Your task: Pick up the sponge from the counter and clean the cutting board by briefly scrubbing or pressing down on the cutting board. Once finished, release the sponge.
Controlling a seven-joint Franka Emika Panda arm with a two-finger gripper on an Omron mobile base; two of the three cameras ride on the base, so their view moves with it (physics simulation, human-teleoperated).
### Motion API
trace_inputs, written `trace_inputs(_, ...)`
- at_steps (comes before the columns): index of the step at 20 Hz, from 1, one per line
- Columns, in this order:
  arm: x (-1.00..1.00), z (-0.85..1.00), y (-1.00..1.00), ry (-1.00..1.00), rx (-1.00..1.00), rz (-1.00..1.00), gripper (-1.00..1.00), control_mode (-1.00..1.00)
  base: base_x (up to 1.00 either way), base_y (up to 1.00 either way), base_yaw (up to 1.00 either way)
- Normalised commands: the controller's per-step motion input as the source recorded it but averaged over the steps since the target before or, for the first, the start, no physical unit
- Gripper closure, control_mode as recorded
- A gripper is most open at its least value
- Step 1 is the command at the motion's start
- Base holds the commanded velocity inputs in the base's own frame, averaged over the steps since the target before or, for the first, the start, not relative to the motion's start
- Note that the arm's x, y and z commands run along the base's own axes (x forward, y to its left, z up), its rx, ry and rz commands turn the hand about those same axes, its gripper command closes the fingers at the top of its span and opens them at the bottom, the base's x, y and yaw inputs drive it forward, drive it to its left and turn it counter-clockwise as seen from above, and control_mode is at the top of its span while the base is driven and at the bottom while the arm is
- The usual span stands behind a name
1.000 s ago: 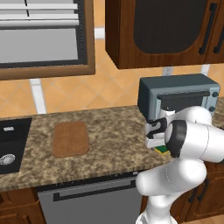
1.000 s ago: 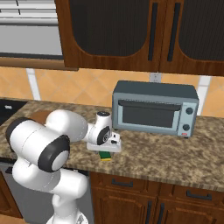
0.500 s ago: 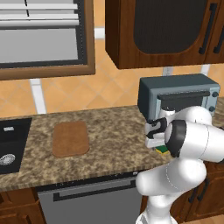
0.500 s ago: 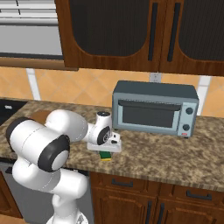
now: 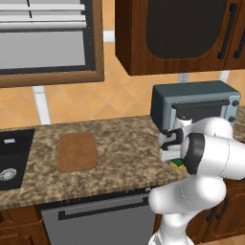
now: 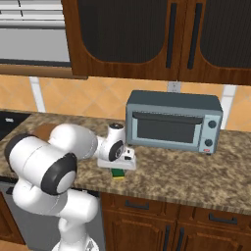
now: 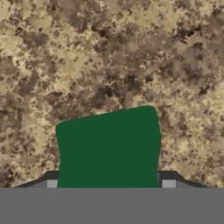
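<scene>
- Down at the counter's (image 6: 206, 166) front edge, the gripper (image 6: 117, 169) sits over the sponge (image 6: 117, 173), just in front of the toaster oven (image 6: 172, 121).
- From the hand camera, the sponge's (image 7: 108, 148) dark green top lies between the 2 fingertips (image 7: 168, 183), one at each side; the jaws look closed in on it, though contact itself cannot be made out.
- Well apart to the robot's left, the cutting board (image 5: 76, 151) lies flat on the granite, near the black sink (image 5: 12, 158).
</scene>
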Motion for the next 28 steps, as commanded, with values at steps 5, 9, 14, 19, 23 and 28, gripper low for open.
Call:
trace_inputs(5,0.00,0.47,0.02,0.00,0.00,-0.08,1.00,-1.00,0.00,0.00,0.00)
trace_inputs(9,-0.07,0.46,0.07,0.00,0.00,-0.11,1.00,-1.00,0.00,0.00,0.00)
trace_inputs(14,-0.21,0.42,0.05,0.00,0.00,-0.14,1.00,-1.00,0.00,0.00,0.00)
trace_inputs(19,-0.35,0.19,0.12,0.00,-0.01,-0.13,1.00,-1.00,0.00,0.00,0.00)
trace_inputs(23,-0.08,0.20,0.34,0.00,0.00,-0.08,1.00,-1.00,0.00,0.00,0.00)
trace_inputs(28,0.00,0.19,0.42,0.00,0.00,-0.03,1.00,-1.00,0.00,0.00,0.00)
